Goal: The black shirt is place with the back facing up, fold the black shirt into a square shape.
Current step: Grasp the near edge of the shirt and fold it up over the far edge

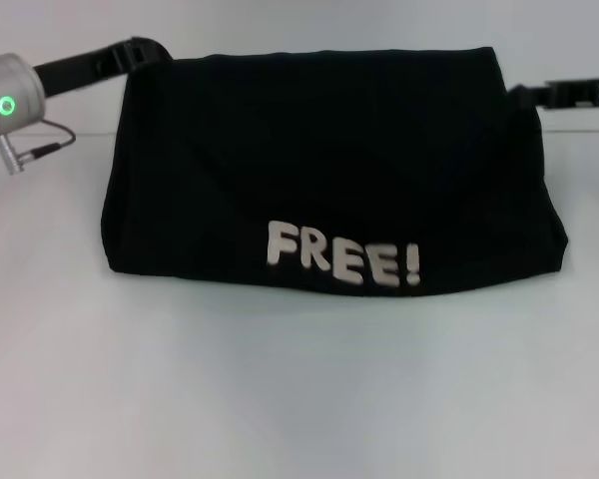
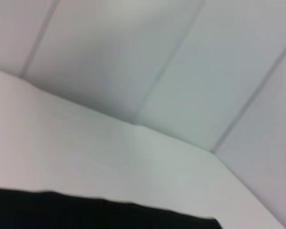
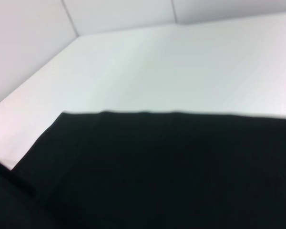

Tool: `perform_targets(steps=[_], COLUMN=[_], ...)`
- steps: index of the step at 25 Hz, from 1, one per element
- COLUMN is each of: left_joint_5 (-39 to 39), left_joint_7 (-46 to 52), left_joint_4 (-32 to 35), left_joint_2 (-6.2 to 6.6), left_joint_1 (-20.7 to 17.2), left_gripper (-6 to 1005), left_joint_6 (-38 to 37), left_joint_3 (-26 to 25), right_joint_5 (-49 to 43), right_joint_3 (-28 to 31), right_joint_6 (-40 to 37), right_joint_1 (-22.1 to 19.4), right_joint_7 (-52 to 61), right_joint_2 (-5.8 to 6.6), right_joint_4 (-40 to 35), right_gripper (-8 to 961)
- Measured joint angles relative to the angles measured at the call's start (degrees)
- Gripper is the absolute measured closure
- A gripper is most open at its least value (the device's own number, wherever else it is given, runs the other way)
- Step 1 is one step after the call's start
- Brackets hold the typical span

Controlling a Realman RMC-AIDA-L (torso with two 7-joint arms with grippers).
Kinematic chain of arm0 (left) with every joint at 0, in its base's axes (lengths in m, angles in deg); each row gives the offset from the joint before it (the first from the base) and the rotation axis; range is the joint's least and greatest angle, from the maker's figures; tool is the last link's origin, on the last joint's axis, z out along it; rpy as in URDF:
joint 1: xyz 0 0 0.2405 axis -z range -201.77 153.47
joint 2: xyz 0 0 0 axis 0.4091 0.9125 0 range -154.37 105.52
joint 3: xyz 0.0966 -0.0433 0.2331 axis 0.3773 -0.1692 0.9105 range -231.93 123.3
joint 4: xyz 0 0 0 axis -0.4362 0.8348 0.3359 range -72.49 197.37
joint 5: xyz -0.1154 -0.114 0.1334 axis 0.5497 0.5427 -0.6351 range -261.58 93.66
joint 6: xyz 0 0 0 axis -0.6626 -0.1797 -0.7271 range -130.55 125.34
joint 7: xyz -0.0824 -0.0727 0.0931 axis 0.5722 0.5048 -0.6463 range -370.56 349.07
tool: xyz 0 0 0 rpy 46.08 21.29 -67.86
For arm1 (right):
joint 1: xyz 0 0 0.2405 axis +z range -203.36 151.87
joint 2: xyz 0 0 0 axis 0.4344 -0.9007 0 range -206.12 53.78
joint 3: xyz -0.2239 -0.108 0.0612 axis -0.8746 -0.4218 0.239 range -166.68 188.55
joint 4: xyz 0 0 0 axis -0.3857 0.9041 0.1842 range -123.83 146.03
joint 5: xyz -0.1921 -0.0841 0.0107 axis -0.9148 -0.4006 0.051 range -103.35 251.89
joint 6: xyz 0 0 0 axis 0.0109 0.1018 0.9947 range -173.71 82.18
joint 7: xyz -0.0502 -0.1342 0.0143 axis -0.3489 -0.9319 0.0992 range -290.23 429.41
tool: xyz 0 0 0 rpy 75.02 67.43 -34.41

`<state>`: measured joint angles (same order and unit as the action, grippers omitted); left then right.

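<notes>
Table: the white table (image 1: 299,399) lies under everything.
Shirt: the black shirt (image 1: 329,170) is partly lifted off the table between the two grippers, its bottom edge near the table, white "FREE!" letters (image 1: 344,257) low on it.
Left gripper: the left gripper (image 1: 145,52) is at the shirt's top corner; its fingers are closed on the cloth.
Right gripper: the right gripper (image 1: 524,96) is at the shirt's right edge, below the top corner; fingers closed too.
</notes>
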<state>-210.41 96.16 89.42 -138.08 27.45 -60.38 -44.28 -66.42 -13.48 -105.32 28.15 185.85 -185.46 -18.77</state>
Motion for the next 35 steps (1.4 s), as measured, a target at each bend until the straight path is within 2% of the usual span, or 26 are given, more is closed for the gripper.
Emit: perform_targets(steps=[5, 9, 15, 17, 25, 30, 33, 35], left_joint_5=[2.63, 3.26, 3.7, 3.72, 3.76, 3.76, 3.76, 3.75], left_joint_7=[-5.23, -9.93, -17.29, -18.62, -20.67, -20.64, -20.29, -19.58], left_joint_4=[-1.51, -5.27, -6.4, -6.43, -6.48, -6.43, -5.92, -5.22], left_joint_2=[-1.7, -2.39, -5.52, -6.16, -7.04, -7.54, -7.84, -7.8], left_joint_1=[1.25, 1.87, 2.36, 2.47, 2.24, 1.92, 1.81, 1.41], left_gripper=[978, 979, 978, 979, 978, 978, 857, 776], left_joint_6=[11.08, 17.2, 24.15, 25.42, 25.8, 25.61, 25.01, 22.94], left_joint_3=[0.25, 1.58, 1.92, 1.94, 2.96, 6.28, 7.12, 7.2], right_joint_5=[0.8, 2.89, 5.95, 6.36, 6.37, 6.23, 6.28, 6.4], right_joint_3=[-1.33, -2.11, -2.19, -2.21, -2.35, -2.99, -3.1, -3.11], right_joint_6=[9.44, 15.57, 21.22, 22.07, 25.19, 25.07, 24.31, 22.63], right_joint_1=[2.23, 2.27, 0.97, 0.52, -0.12, -1.03, -2.27, -3.6], right_joint_7=[-1.53, -4.08, -8.18, -9.01, -10.14, -10.22, -10.24, -10.24], right_joint_2=[-0.86, -1.25, -2.32, -2.92, -4.96, -5.3, -6.21, -7.57], right_joint_4=[4.86, 9.5, 13.28, 13.49, 13.27, 12.64, 10.1, 6.65], right_gripper=[951, 950, 950, 950, 951, 933, 762, 671])
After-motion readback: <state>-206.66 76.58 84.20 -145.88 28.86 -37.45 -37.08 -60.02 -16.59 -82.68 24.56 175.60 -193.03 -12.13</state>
